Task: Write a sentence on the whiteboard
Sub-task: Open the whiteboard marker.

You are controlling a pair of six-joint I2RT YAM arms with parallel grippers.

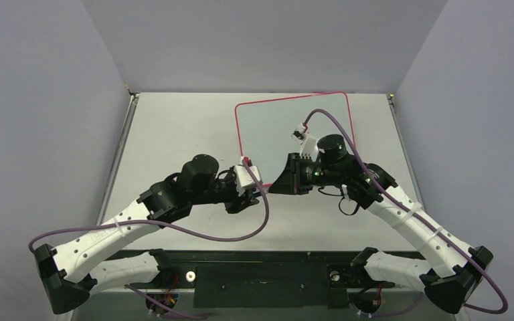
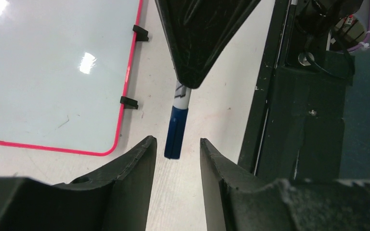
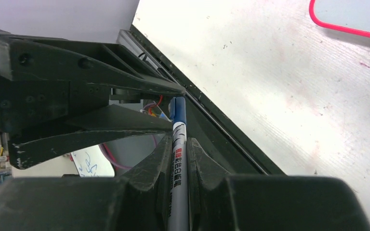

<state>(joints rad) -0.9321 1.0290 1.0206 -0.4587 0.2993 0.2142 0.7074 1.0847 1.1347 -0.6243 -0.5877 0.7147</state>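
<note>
Right hand (image 3: 178,140) tight around the marker (image 3: 178,183), its blue end toward the half-open left hand (image 2: 177,142).

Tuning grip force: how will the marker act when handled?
Marker looks stiff: straight, slim plastic barrel. Smooth and round, so it may slip or twist in the right claw, and would likely roll if dropped on the table. Probably light, being so thin.
</note>
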